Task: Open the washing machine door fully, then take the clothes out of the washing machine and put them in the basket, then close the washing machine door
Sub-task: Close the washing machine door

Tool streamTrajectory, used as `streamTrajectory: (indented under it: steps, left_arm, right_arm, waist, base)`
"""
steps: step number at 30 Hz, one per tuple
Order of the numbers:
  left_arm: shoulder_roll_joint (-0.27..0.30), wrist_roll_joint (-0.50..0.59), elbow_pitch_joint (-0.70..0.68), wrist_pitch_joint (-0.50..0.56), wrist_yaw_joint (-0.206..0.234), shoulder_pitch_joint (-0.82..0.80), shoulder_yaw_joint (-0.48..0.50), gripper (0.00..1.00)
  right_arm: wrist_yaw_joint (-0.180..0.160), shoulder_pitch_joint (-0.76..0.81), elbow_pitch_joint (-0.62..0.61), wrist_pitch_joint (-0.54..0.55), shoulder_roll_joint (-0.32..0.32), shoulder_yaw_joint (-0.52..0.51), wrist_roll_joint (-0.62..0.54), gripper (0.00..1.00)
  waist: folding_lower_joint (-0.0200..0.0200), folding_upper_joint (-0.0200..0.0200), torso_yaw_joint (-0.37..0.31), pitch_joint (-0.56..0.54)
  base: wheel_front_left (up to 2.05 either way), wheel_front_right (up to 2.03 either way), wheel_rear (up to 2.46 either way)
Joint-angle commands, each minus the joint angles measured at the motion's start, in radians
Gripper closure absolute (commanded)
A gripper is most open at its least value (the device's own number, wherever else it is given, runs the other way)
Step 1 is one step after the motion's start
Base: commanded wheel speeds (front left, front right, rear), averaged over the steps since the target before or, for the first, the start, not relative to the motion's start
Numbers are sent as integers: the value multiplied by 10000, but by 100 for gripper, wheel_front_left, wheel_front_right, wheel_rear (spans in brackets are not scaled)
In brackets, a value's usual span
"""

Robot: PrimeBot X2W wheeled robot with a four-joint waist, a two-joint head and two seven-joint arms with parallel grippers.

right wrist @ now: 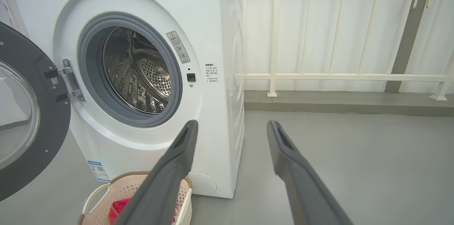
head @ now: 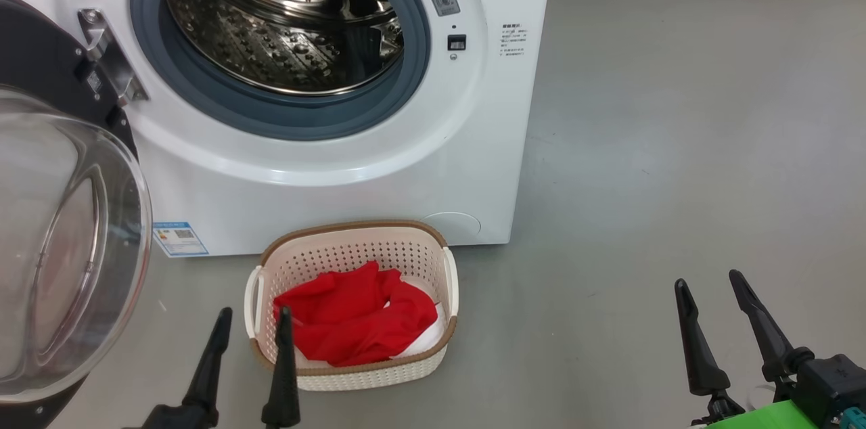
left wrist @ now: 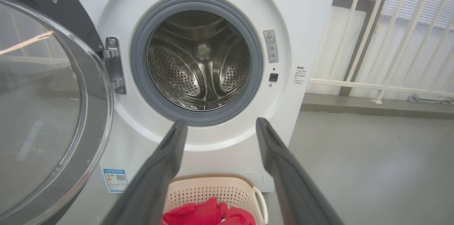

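A smooth grey floor (head: 676, 145) is stretching out under everything, running to the right of the machine towards a cream-white barred railing (right wrist: 273, 40) that is standing along the far wall.

The big white boxy front-loading washing machine (head: 338, 192) is sitting on that floor, its grey rubber gasket (head: 284, 118) ringing the mouth, and the perforated steel drum (head: 284, 23) is showing bare metal inside.

The large round washing machine door (head: 61, 233), with its wide glossy black rim and clear bulging glass bowl, is hanging wide open on the metal hinge (head: 108, 57) at the machine's left side, swung out towards the robot's left.

The small cream rectangular plastic basket (head: 365, 378), with perforated sides, a brown woven-look rim and white side handles, is sitting on the floor just in front of the machine's lower panel. The soft red and white clothes (head: 352, 314) are lying crumpled inside it.

The left jaws, two long dark fingers (head: 210, 361), are standing wide apart and gripping nothing; one finger is crossing the basket's near left corner in the head view. The right jaws, another pair of dark fingers (head: 697, 348), are likewise gaping and holding nothing, hanging over bare floor well to the basket's right.

A small blue label (head: 179, 239) is sticking to the machine's lower left front.
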Motion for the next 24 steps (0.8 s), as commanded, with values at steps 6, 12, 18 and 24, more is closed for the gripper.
streamTrajectory:
  steps: [6, 12, 18, 24]
  left_arm:
    - [100, 338, -314, 25, 272, -228, 138, 0]
    - [111, 407, -317, 6, 399, -287, 122, 0]
    - [110, 456, -443, -6, 504, -283, 49, 0]
    - [129, 474, -651, -10, 602, -301, 21, 0]
  right_arm:
    - [63, -232, -257, -65, -143, 229, 53, 0]
    - [63, -248, -234, -65, -143, 253, 53, 0]
    - [63, -256, -237, -65, -143, 343, 28, 0]
    - [63, -292, -250, -65, -143, 429, -4, 0]
  waist:
    - [0, 0, 21, 62]
    - [0, 0, 135, 83]
    - [0, 0, 417, 65]
    - [0, 0, 972, 132]
  base:
    - [0, 0, 0]
    - [0, 0, 0]
    - [0, 0, 0]
    - [0, 0, 0]
